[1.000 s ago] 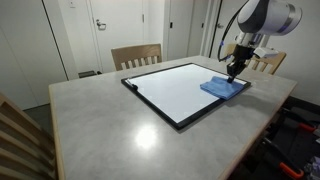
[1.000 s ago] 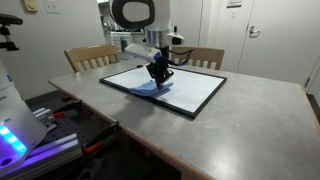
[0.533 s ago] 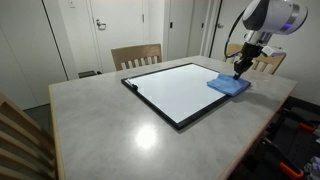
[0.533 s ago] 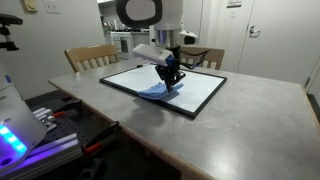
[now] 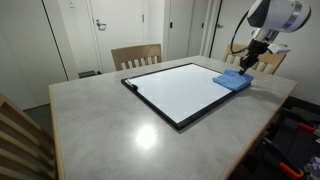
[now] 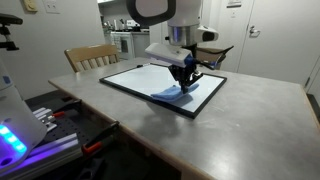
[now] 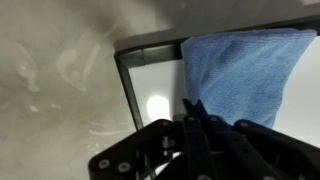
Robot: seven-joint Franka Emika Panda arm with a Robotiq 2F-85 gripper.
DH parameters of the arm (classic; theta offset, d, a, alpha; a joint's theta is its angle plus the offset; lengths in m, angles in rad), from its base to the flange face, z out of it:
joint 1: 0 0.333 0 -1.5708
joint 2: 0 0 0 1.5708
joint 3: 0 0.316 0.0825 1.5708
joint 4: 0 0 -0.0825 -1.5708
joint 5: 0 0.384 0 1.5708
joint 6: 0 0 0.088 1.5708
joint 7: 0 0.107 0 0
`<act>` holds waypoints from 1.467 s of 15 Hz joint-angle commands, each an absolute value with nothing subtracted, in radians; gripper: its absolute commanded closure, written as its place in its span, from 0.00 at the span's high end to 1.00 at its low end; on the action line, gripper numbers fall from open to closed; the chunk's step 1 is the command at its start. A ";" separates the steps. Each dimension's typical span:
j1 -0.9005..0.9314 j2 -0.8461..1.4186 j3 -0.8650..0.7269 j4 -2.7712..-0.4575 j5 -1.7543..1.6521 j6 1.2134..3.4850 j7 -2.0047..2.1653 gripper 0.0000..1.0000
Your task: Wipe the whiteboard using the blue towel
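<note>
The whiteboard (image 5: 175, 95) (image 6: 140, 78), white with a thin black frame, lies flat on the table. The blue towel (image 5: 232, 80) (image 6: 172, 96) rests on the board's end nearest the arm. My gripper (image 5: 246, 66) (image 6: 186, 84) points down onto the towel, shut, with its tips pinching the cloth. In the wrist view the shut gripper (image 7: 192, 106) meets the lower left edge of the blue towel (image 7: 245, 65), close to a framed corner of the whiteboard (image 7: 155, 85).
The grey table (image 5: 100, 120) carries only the board. Wooden chairs (image 5: 264, 62) stand at the far side (image 5: 136, 55) (image 6: 90, 57) and behind the arm. Another chair back (image 5: 20, 140) rises at the near corner. The table edge lies just beyond the towel.
The gripper has slid along the board's end toward its far corner, dragging the blue towel with it. It stayed shut throughout.
</note>
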State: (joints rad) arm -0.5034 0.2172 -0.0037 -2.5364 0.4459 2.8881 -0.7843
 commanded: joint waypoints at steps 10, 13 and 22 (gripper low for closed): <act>-0.630 0.312 0.015 -2.400 0.474 2.874 -0.900 0.01; -0.637 0.326 0.008 -2.381 0.459 2.868 -0.898 0.01; -0.607 0.366 -0.039 -2.336 0.311 2.773 -0.874 0.01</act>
